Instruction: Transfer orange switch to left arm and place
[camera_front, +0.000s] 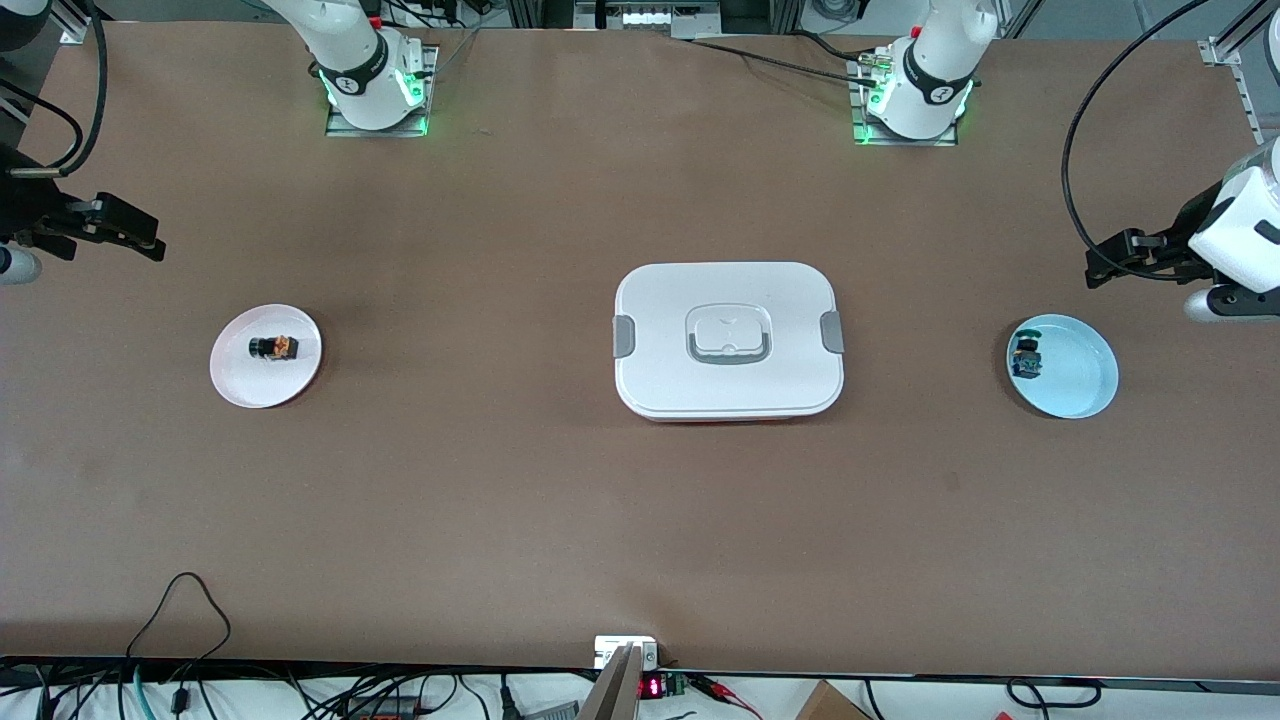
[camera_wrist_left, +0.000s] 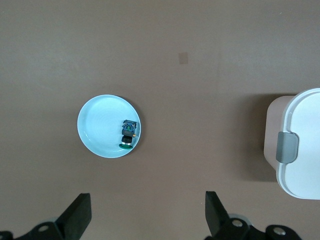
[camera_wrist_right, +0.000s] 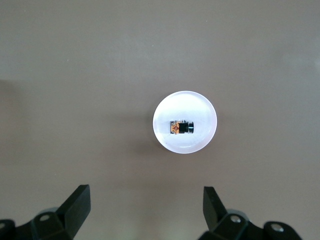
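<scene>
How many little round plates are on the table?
2. A pink plate sits toward the right arm's end of the table, holding the orange switch. A blue plate sits toward the left arm's end, holding a blue-and-green part. The white box lies between them.

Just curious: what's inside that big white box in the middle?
Its lid is on, so the white box hides whatever it holds. Only the lid's handle and grey side clips show.

The left gripper (camera_wrist_left: 146, 215) hangs above the brown bench (camera_wrist_left: 200, 60), fingers spread wide and empty. A small blue-and-green part (camera_wrist_left: 128, 134) lies in a round light-blue plate (camera_wrist_left: 95, 127). The large white plastic box (camera_wrist_left: 302, 145), grey side clip showing, sits well apart from the plate.
</scene>
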